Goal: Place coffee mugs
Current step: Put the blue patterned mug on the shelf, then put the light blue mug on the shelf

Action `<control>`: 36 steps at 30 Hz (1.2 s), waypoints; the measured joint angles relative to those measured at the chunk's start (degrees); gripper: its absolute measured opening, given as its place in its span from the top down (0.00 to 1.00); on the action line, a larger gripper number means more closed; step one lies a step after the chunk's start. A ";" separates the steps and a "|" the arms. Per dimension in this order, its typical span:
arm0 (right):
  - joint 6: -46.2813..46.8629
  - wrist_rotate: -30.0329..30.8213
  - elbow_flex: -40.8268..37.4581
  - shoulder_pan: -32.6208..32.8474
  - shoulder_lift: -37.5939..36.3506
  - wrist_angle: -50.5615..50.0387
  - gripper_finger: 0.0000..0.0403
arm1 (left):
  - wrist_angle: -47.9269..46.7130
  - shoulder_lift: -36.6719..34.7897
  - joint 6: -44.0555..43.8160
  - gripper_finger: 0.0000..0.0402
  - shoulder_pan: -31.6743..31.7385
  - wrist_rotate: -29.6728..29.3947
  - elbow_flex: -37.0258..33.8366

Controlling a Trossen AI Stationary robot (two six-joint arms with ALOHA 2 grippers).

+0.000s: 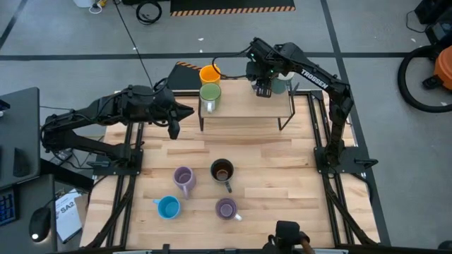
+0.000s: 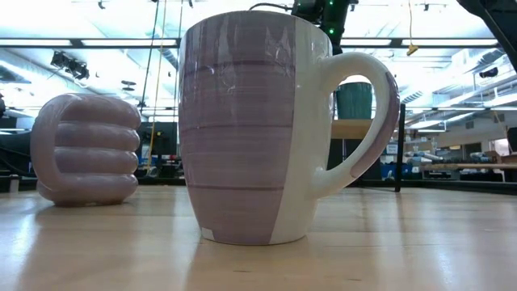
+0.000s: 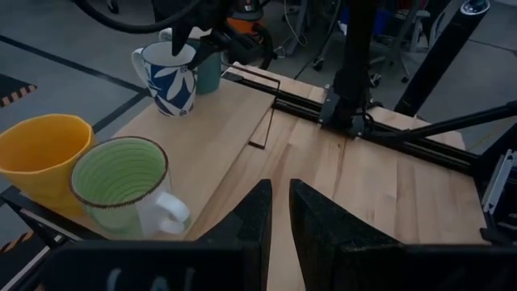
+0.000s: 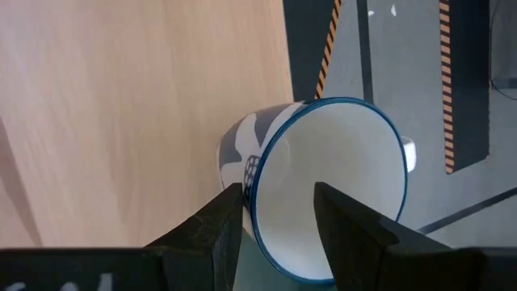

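A white mug with a blue leaf pattern [image 3: 171, 77] stands upright toward the right of a raised wooden shelf [image 1: 247, 106], with my right gripper [image 4: 279, 202] open around its rim. A teal mug [image 3: 210, 73] stands just to the right of it. An orange mug [image 1: 210, 73] and a green mug [image 1: 210, 96] stand on the shelf's left end. Below, on the table, stand two lilac mugs [image 1: 183, 178] [image 1: 226, 208], a dark mug [image 1: 222, 171] and a blue mug [image 1: 168, 207]. My left gripper [image 1: 174, 130] hangs over the table's left side, shut but for a thin slit, with nothing in it. My right gripper has the white mug's wall at the blue rim [image 4: 257, 174] between its fingers, one finger [image 4: 226, 214] outside and the other [image 4: 343, 218] inside the cup. The fingers come from above, slanting down. The mug is upright; whether its base rests on the shelf I cannot tell.
The shelf stands on thin black wire legs [image 1: 286, 116] along the table's far edge. Bare wood lies between the shelf and the mugs near the front edge. Black frame rails [image 1: 328, 152] run along both sides of the table.
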 joint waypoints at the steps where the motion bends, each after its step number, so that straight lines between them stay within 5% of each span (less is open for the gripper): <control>1: -0.08 0.09 0.00 -0.13 0.00 0.04 0.60 | 0.00 0.00 0.01 0.88 0.00 0.00 0.00; 25: 10.22 5.41 2.50 5.14 0.11 0.11 0.60 | 13.39 0.63 0.29 0.88 -0.66 4.07 0.00; 30: 13.33 5.50 5.92 7.16 0.09 0.11 0.60 | 5.74 0.82 -3.30 0.88 -3.05 11.58 -0.02; 36: 18.07 4.75 10.67 11.38 0.09 0.06 0.60 | -8.13 0.90 -3.59 0.88 -5.40 12.00 -0.02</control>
